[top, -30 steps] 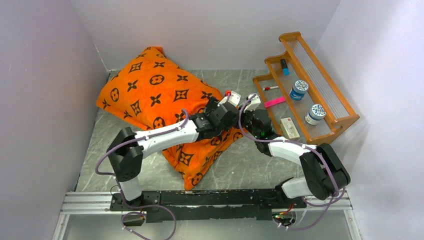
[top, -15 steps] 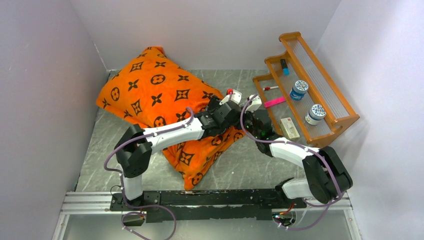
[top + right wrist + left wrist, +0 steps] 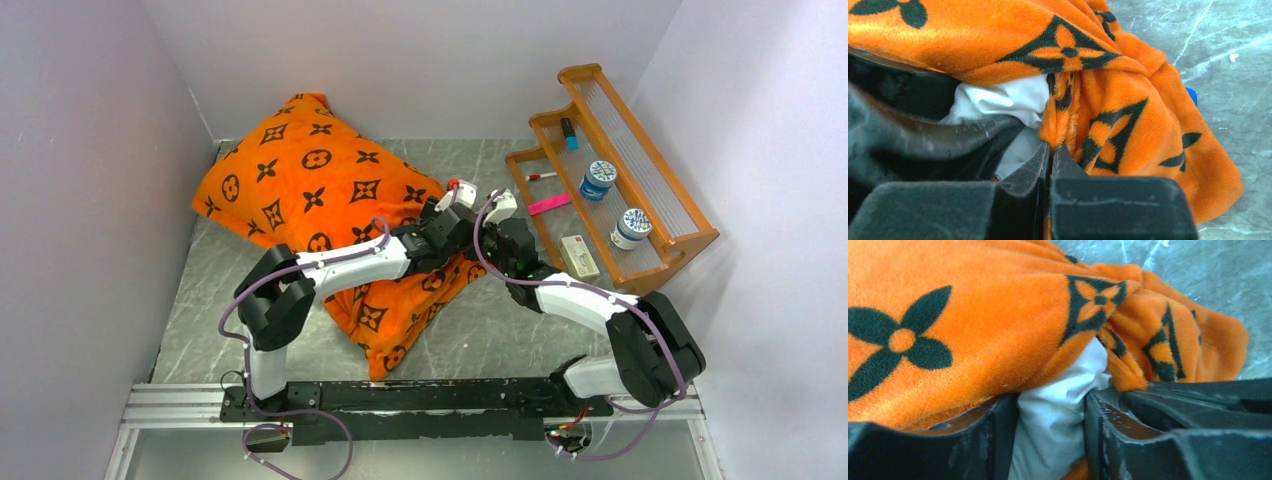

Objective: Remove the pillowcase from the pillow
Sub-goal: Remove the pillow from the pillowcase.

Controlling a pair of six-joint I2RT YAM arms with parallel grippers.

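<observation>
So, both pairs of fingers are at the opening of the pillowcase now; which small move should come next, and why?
Probably draw the right fingers away from the left fingers. The left fingers pinch the pillow's exposed white corner, the right fingers are shut on the pillowcase hem beside it, so parting them should start sliding the cover off.

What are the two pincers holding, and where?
Left pincer: the white pillow, by its exposed corner. Right pincer: the orange pillowcase, by its open edge.
</observation>
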